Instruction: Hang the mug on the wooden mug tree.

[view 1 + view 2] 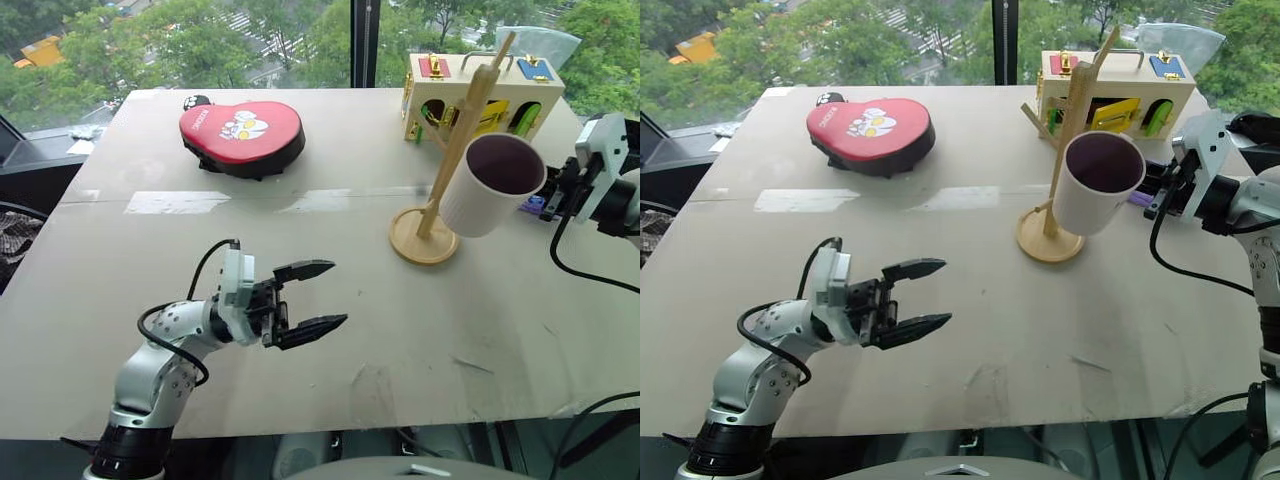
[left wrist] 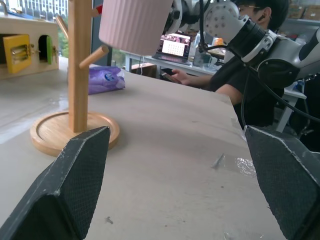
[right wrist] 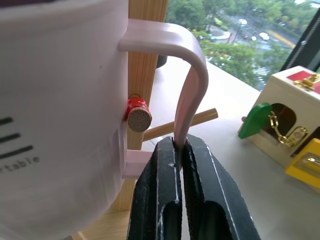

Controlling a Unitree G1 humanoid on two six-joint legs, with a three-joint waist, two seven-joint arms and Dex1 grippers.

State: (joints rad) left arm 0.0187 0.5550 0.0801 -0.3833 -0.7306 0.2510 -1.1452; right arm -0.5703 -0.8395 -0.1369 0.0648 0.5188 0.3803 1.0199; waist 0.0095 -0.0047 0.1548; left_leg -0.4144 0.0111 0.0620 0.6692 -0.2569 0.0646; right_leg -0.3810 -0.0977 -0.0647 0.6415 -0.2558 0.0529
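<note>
- The left gripper (image 1: 322, 296) is nearest, hovering above the front left part of the surface (image 1: 300, 250). Its two black fingers stand apart, holding nothing, and point toward the robot's right.
- In the left wrist view, the left finger's tip shows in front of the wooden mug tree's round base, with the mug hanging in the air above it.
- The wooden mug tree (image 1: 455, 150) stands on the right half of the surface, its disc base (image 1: 415, 245) flat on the top. In the head views the pole appears to lean toward the upper right.
- The mug (image 1: 492, 185) is held off the surface, just beside the pole on its right and close against it. The mouth is tilted toward the camera, showing the dark purple inside.
- The right gripper (image 3: 177, 160) is clamped shut on the mug's handle (image 3: 192, 85), reaching in from the right edge of the surface.
- In the right wrist view, a red-ringed peg end (image 3: 138, 117) sits in the gap between the mug wall and the handle. Whether the handle rests on a peg cannot be told.
- A purple packet (image 2: 105, 80) lies on the surface beyond the mug tree.
- A red padded mitt (image 1: 240, 135) lies far left of centre, well apart from the mug tree.
- A wooden box with coloured doors (image 1: 480, 95) stands at the far right edge, behind the mug tree.
- A seated person (image 2: 250, 75) appears beyond the surface in the left wrist view.
</note>
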